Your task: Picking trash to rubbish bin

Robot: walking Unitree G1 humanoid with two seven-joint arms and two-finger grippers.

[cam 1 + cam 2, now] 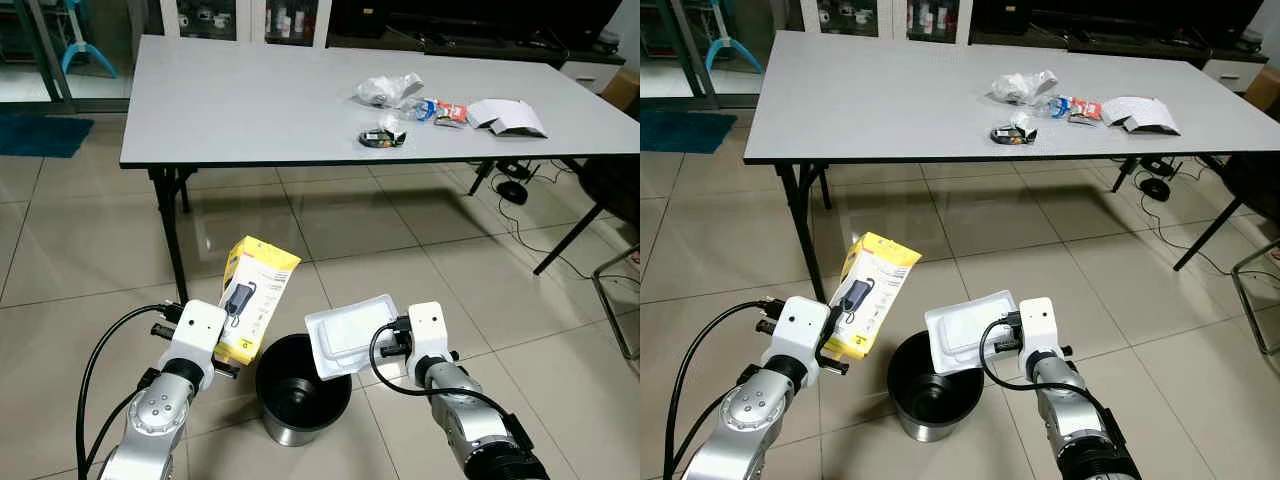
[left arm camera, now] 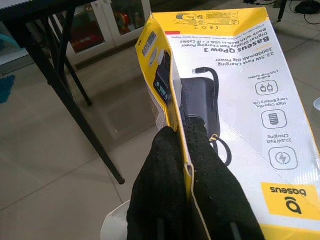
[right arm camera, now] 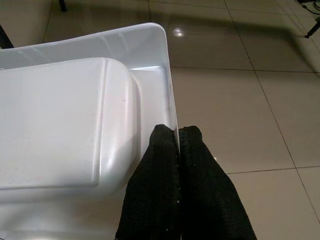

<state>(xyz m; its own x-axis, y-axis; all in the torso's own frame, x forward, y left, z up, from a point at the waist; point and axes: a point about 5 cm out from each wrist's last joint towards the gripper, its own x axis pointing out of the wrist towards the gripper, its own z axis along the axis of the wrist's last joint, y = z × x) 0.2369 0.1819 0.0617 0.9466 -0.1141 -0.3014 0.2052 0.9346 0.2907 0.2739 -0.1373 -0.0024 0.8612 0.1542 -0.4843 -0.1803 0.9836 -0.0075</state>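
Trash still lies in a loose cluster on the far right part of the grey table (image 1: 250, 90): a crumpled clear bag (image 1: 388, 89), a dark wrapper (image 1: 382, 137), small coloured packets (image 1: 440, 111) and some folded white paper (image 1: 505, 116). Two more pieces are already in the robot's grip, down by the black rubbish bin (image 1: 302, 388) that stands on the tiled floor (image 1: 80, 260) between the two arms. The left gripper (image 1: 226, 350) has its fingers (image 2: 175, 200) clamped on the edge of a yellow power-bank box (image 1: 254, 297), held tilted just beside the bin's left rim rather than over the mouth. The right gripper (image 1: 383, 340) pinches the rim of a white plastic tray (image 1: 348, 334), fingers pressed together on it in the right wrist view, and the tray hangs partly over the bin's right side. So the step in hand looks like the drop. The next move probably calls for bringing each piece squarely over the opening before letting go, the box most of all. The tray looks about as wide as the mouth, so it may catch on the rim unless tipped in edgewise. With both pieces converging on one small opening, they could knock together; dropping them in turn seems safer. Cables (image 1: 520, 215) trail on the floor under the table's right end, well clear of the bin.
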